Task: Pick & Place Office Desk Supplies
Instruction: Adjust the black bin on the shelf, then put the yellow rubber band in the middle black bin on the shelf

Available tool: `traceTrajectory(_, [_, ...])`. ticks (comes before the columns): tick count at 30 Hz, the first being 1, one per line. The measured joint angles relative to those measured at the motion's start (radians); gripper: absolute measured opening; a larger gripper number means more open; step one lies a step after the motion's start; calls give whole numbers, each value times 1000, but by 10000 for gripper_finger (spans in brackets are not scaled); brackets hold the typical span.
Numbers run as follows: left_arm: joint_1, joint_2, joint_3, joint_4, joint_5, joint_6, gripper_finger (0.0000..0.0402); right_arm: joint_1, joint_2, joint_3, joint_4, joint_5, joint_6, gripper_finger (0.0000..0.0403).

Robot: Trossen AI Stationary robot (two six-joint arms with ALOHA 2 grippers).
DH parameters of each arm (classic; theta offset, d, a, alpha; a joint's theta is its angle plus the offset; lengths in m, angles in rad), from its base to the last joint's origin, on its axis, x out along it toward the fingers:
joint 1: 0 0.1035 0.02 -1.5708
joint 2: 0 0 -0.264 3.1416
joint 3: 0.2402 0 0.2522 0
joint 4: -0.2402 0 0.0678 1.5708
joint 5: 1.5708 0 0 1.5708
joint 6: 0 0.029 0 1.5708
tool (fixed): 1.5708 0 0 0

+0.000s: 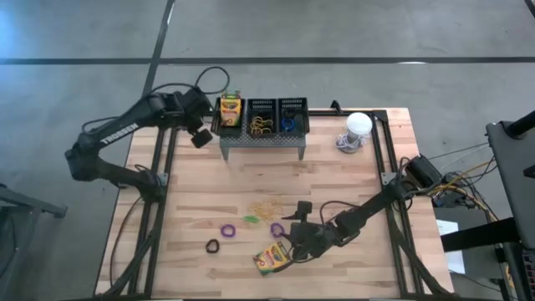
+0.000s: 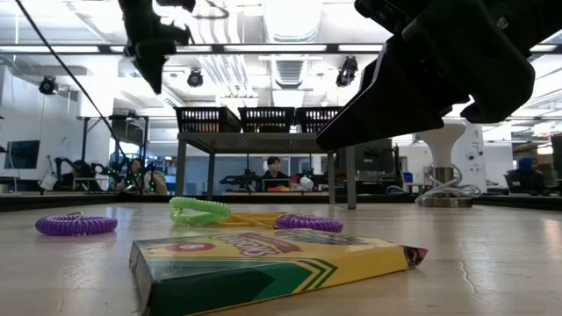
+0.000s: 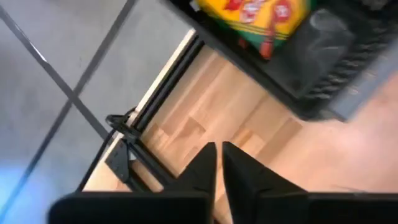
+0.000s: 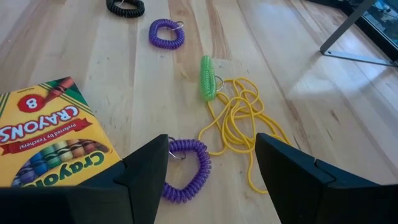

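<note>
The step in hand is judged to be a pick of one coiled loop from the near half of the worktop by the right gripper. For a clean pick the descent is best kept vertical, with the coil centred between the fingers so that one finger drops inside the ring and neither rakes the yellow tangle or the box alongside.

Far-left corner of the worktop: the left gripper (image 1: 201, 136) is held above the table beside the grey perforated metal stand (image 1: 262, 138), its fingers closed together on nothing. The left-hand black mesh bin (image 1: 230, 114) on that stand contains a yellow-and-green crayon box (image 1: 230, 109); the middle black mesh bin (image 1: 261, 116) shows yellow loops, the right-hand black mesh bin (image 1: 292, 115) something blue.

Near edge, from the left: a black coiled loop (image 1: 212, 246), then a purple coiled loop (image 1: 227, 230), both lying free and well apart from either gripper. A green coiled loop (image 4: 206, 77) lies touching a tangle of thin yellow bands (image 4: 239, 127) near the worktop centre.

A second yellow-and-green crayon box (image 1: 272, 257) lies flat close to the near edge, just beside the right gripper (image 4: 211, 168). That gripper is partly open and empty. A second purple coiled loop (image 4: 185, 168) lies on the wood directly between its fingers in the right wrist view; contact cannot be confirmed.
</note>
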Motion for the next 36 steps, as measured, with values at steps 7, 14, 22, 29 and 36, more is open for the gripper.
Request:
traceTrajectory(7, [44, -3, -151, 302, 42, 123, 5, 0, 0, 0, 0, 0, -4, 237])
traceTrajectory(14, [44, -3, -200, 379, 178, 155, 4, 0, 0, 0, 1, 0, -8, 237])
traceTrajectory(22, [39, -5, -151, 316, 177, 161, 3, 0, 0, 0, 1, 0, -8, 237])
traceTrajectory(29, [-18, -94, -95, 188, 151, 90, 3, 0, 0, -1, 9, 42, 60, 237])
traceTrajectory(36, [-315, -299, -249, 273, 49, -68, 3, -4, 39, -24, 82, 125, 75, 237])
